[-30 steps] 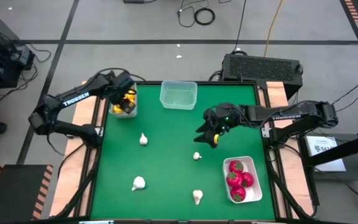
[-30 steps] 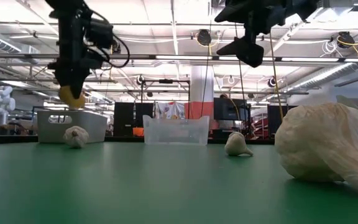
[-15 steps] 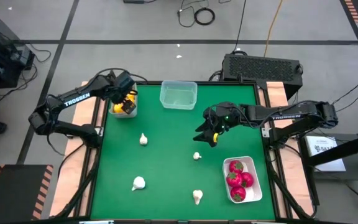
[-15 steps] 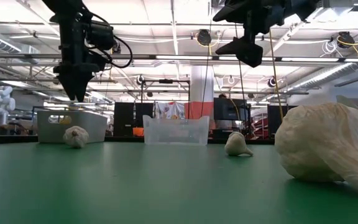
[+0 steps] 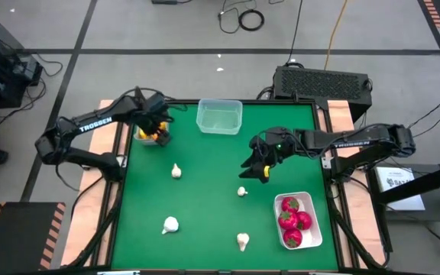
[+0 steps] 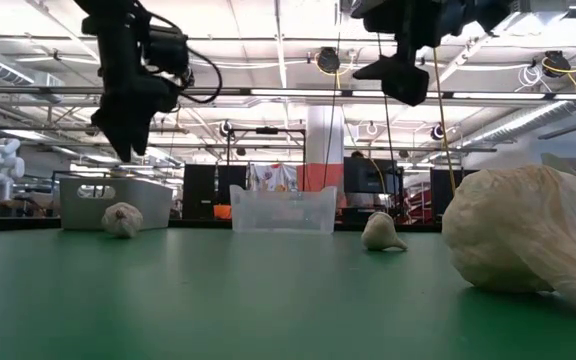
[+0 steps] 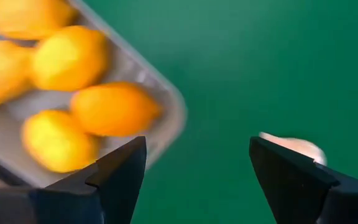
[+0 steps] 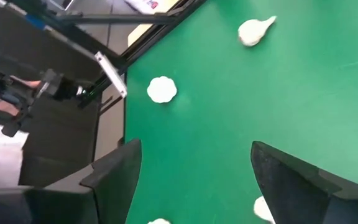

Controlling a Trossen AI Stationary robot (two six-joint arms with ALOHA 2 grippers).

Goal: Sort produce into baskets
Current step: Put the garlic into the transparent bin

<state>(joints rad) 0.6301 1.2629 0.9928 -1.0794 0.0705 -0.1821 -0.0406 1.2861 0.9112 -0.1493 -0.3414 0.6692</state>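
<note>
My left gripper (image 5: pixel 159 131) (image 6: pixel 123 150) hangs open and empty above the near right corner of the narrow grey-white bin (image 5: pixel 139 138) (image 6: pixel 108 200) at the table's far left. Several yellow-orange lemons (image 7: pixel 114 109) lie in the bin. My right gripper (image 5: pixel 255 166) (image 6: pixel 398 90) hangs open and empty above the table's middle right. Several white garlic bulbs (image 5: pixel 176 170) (image 5: pixel 242 191) (image 5: pixel 170 224) (image 5: pixel 242 241) lie on the green table. The clear tub (image 5: pixel 220 116) stands at the far edge. Four red fruits (image 5: pixel 292 221) lie in the white tray (image 5: pixel 312 200).
The left wrist view shows one garlic bulb (image 7: pixel 291 146) on the mat beside the bin's rim (image 7: pixel 166 106). The right wrist view shows four bulbs (image 8: pixel 162 89) (image 8: pixel 255 30) below my right gripper. A black box (image 5: pixel 323 82) stands behind the table's far edge.
My left gripper held a lemon above the grey bin and has let it go; the lemon has dropped into the bin. The gripper has then gone a little toward the table's right edge. My right gripper has kept still.
</note>
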